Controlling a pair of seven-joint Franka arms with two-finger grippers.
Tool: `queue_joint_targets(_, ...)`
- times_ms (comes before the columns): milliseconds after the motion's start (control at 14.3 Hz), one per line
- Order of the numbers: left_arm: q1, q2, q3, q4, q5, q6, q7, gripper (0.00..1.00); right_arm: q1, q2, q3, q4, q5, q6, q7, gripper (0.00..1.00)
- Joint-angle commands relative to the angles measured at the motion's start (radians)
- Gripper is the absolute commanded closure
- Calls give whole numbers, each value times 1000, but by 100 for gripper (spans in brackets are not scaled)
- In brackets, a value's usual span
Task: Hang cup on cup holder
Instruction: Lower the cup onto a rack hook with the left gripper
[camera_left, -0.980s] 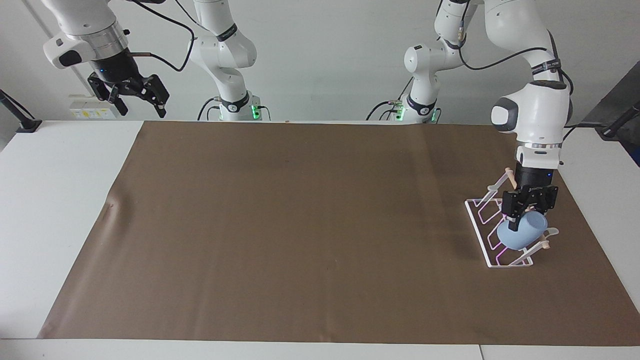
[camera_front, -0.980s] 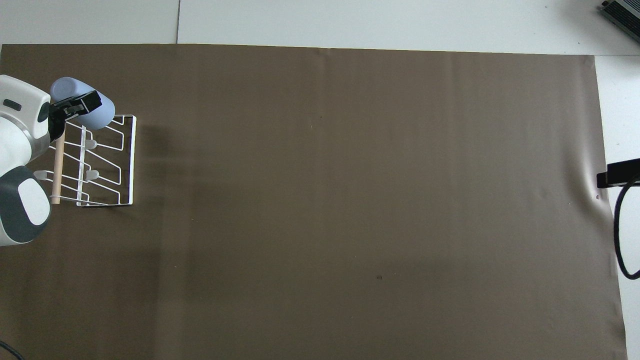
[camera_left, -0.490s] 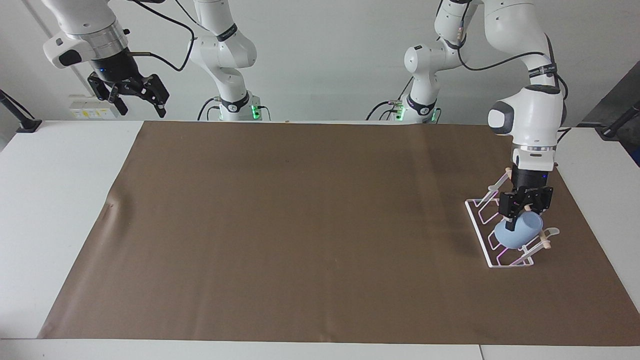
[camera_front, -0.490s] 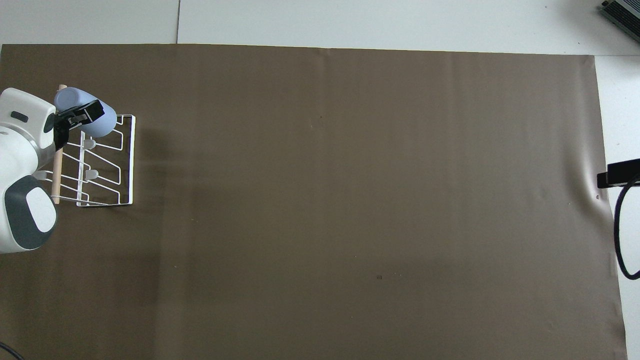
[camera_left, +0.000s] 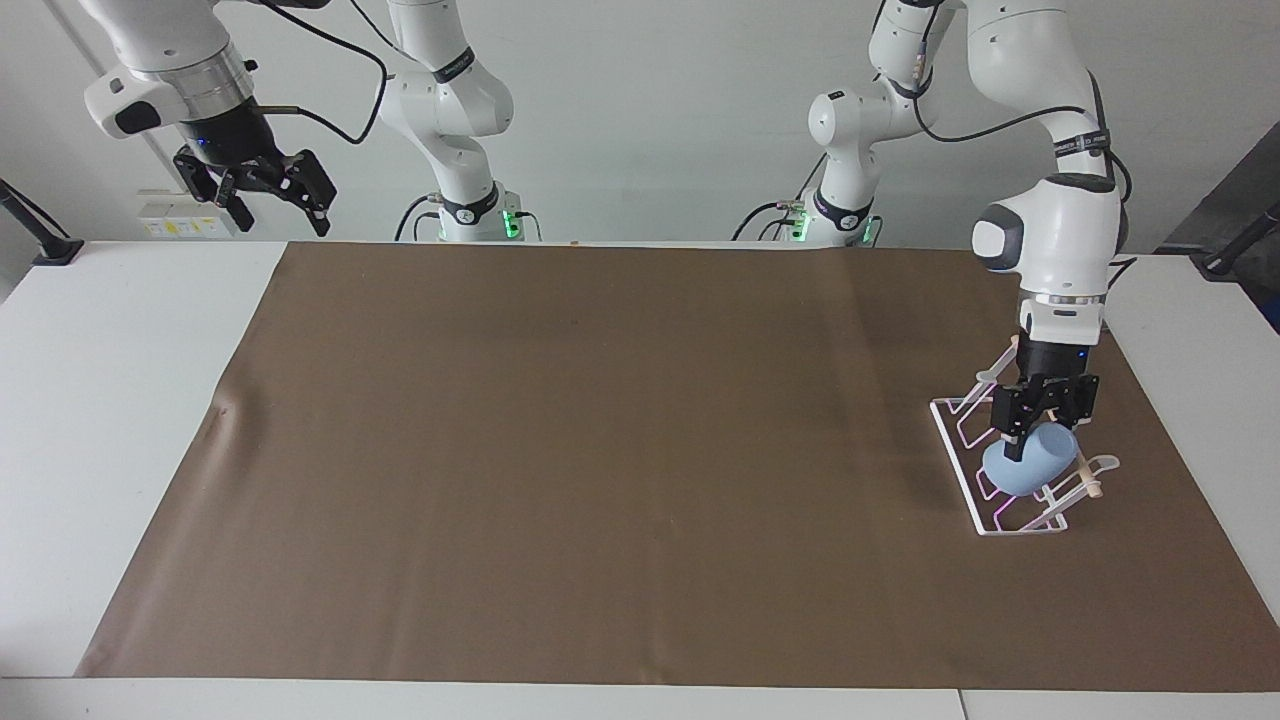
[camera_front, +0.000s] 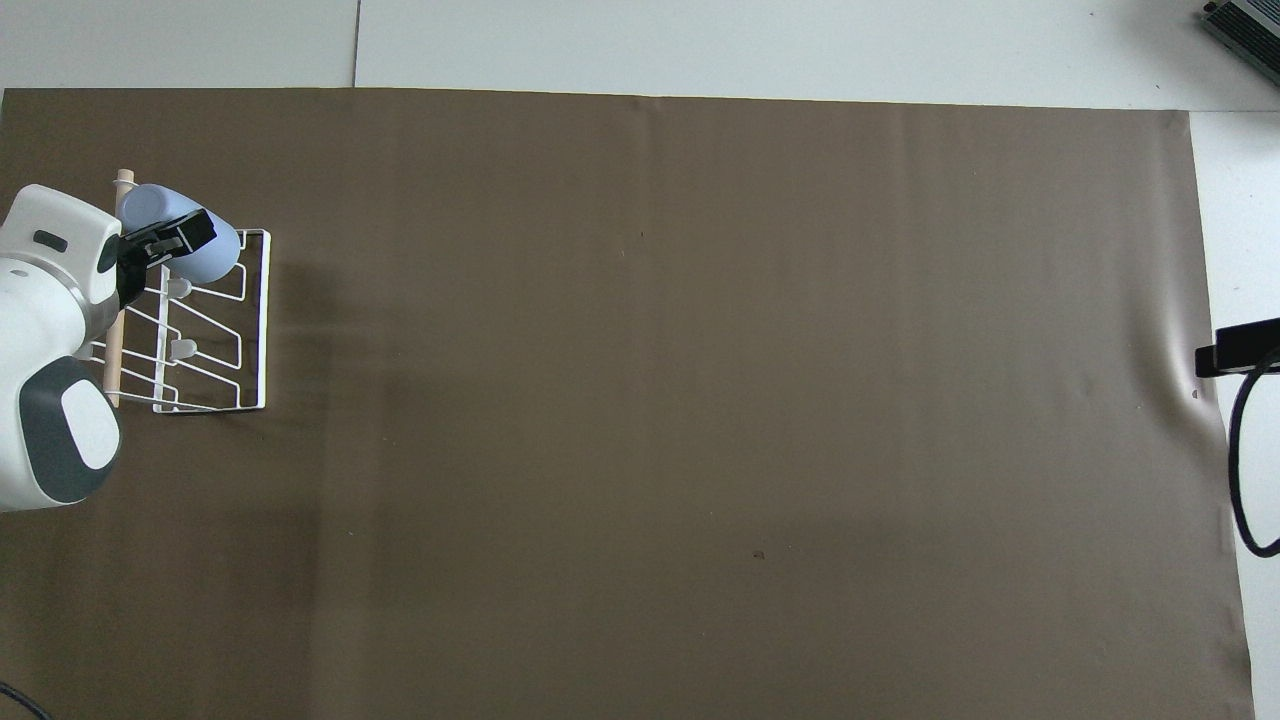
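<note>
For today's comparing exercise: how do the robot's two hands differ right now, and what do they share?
The left hand is low over the rack; the right hand hangs high, past the mat's corner at its arm's end. The left hand grips the blue cup, tilted on the rack; the right hand is open and holds nothing. Both are black, two-fingered, on white arms.

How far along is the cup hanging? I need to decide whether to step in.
Done: the left hand has the cup gripped, tilted on its side and down among the rack's prongs at its end farther from the robots. In hand: seating the cup on a prong; whether it is fully on, I cannot tell. Left: letting go and pulling clear. The right hand waits open, raised at the right arm's end.
</note>
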Motion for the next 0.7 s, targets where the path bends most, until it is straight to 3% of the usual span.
queue_joint_targets(0, 15, -21, -5, -32, 23, 22, 6, 100, -6, -23, -1, -46, 15, 25, 17, 0)
queue_joint_targets(630, 10, -22, -5, -44, 23, 10, 61, 100, -6, -24, -1, -49, 15, 22, 17, 0)
